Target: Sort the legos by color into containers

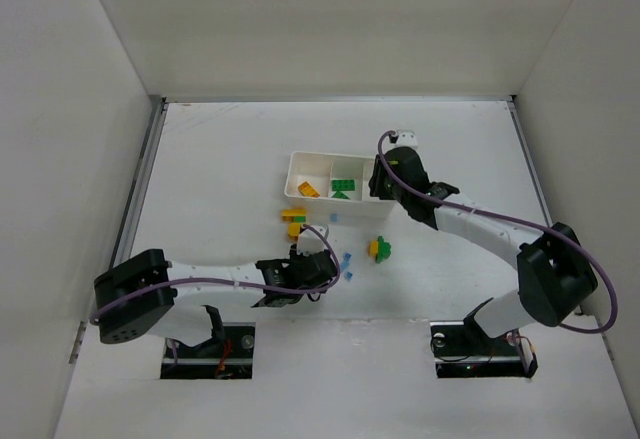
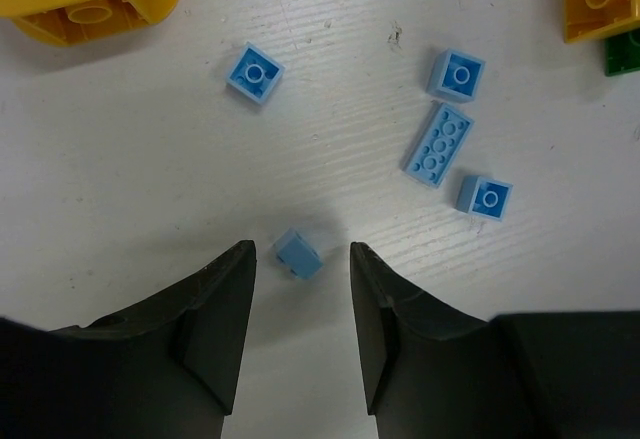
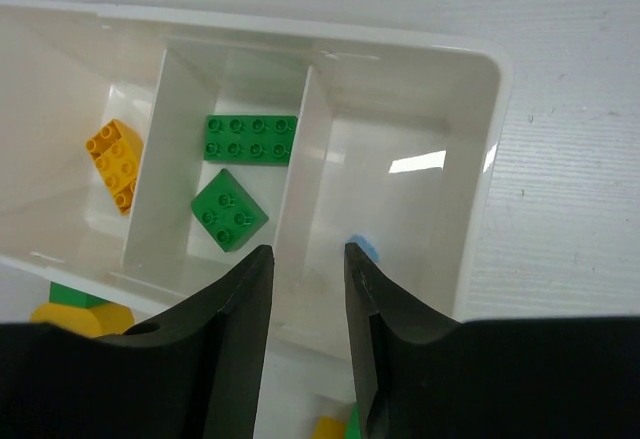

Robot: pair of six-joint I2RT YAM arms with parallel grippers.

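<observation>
Left jaws: released, straddling one tiny light blue plastic brick (image 2: 298, 254) on the white worktop (image 2: 130, 169), touching neither side of it. Four more light blue bricks (image 2: 439, 144) lie loose nearby. Right jaws: released, empty, above the long white plastic tray (image 3: 478, 89). Tray contents: yellow-orange brick (image 3: 115, 164) in the left compartment, two green bricks (image 3: 250, 139) in the middle, a light blue piece (image 3: 365, 249) in the right.

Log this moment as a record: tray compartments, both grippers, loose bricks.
tray left compartment: one yellow-orange brick
middle compartment: two green bricks
right compartment: blue bit, partly hidden
left gripper: open, straddling a small blue brick on the table
right gripper: open, empty, above the tray
loose: four more light blue bricks nearby
</observation>
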